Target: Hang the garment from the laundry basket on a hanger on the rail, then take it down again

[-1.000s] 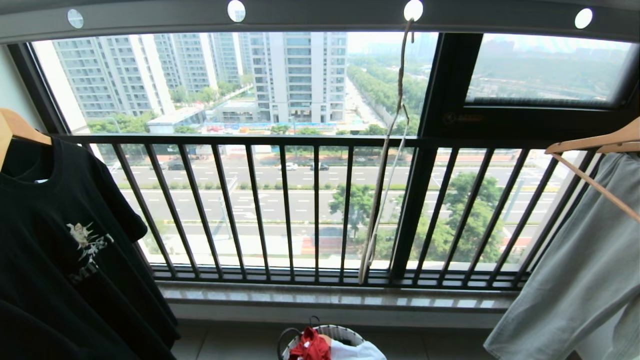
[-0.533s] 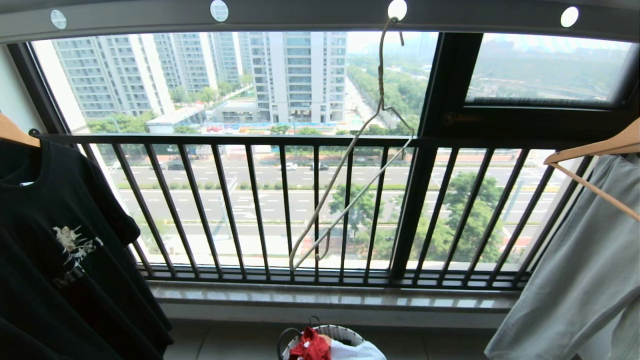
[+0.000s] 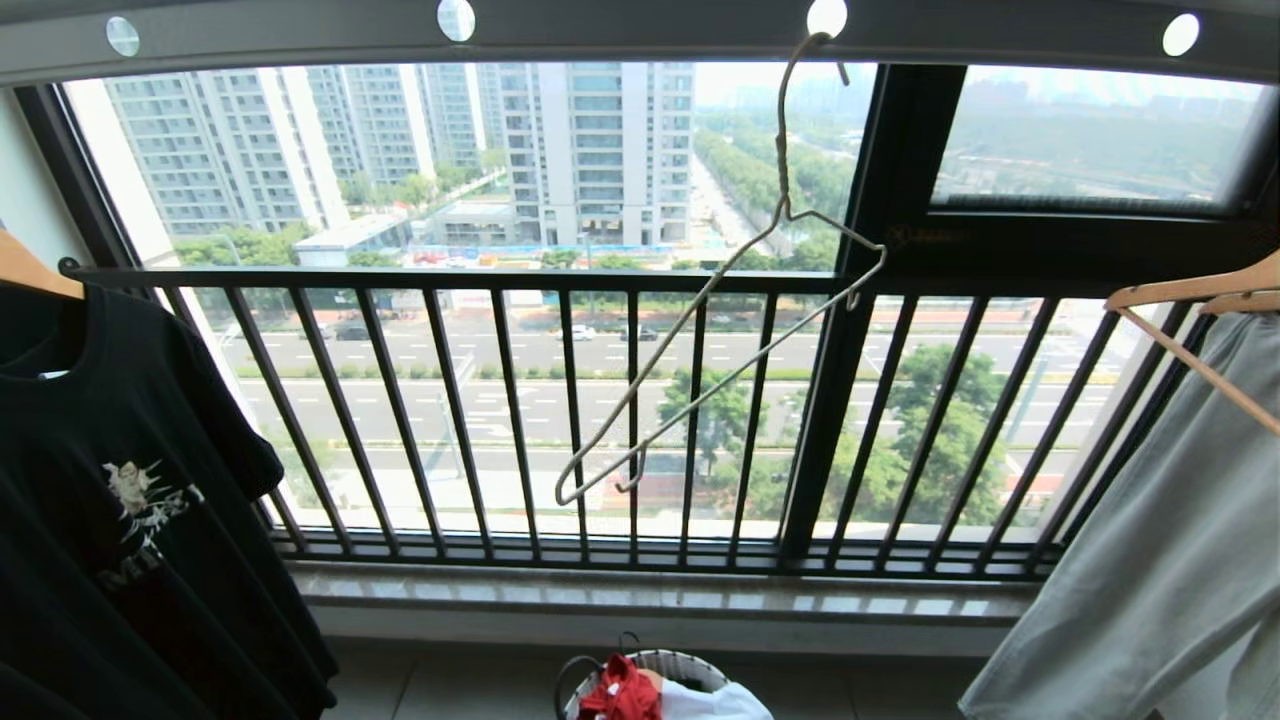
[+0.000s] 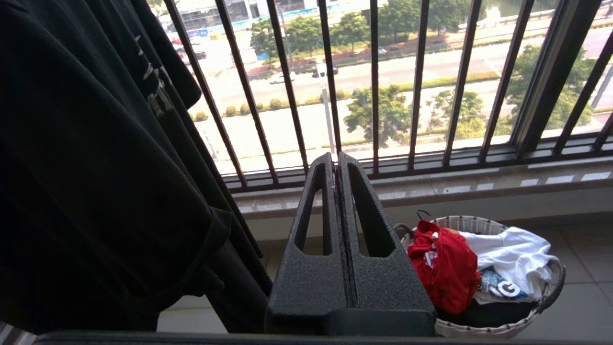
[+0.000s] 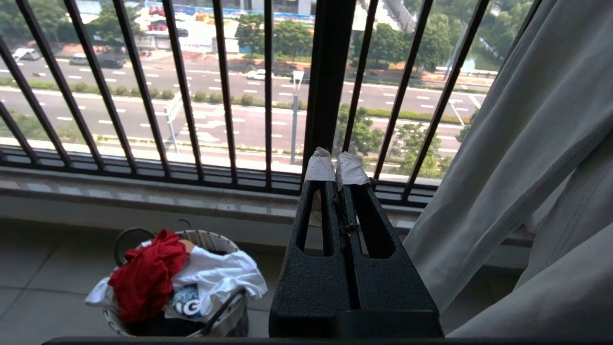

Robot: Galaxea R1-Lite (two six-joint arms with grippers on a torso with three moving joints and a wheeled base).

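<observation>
A: Where is the garment (image 4: 443, 268) to be found?

B: It is seen bunched up in the laundry basket (image 4: 483, 224), draped over the rim on the side nearer the black T-shirt (image 4: 96, 182). A white cloth (image 4: 515, 256) is lying against it in the same basket.

A: And the hanger (image 3: 720, 330)?

B: It is hooked by its long hook into a hole of the rail (image 3: 640, 35), above the basket, and is seen hanging askew, one end well lower than the other. Nothing is carried on it.

A: How are the grippers held?

B: The left gripper (image 4: 336, 160) is closed, finger against finger, with nothing between; it is placed just beside the basket in its own view. The right gripper (image 5: 335, 165) is likewise closed and empty, on the basket's far side, near the pale grey garment (image 5: 517, 158).

A: How is the shirt expected to handle?

B: It is judged to be light, soft and limp, so no shape would be kept when lifted, and the white cloth could be dragged along. A pinch on the raised red fold at the top of the heap would probably be best, since that part is clear of the rim. The wire hanger is judged to be thin and easily set swinging, so it should be steadied while the collar is fed over it.
</observation>
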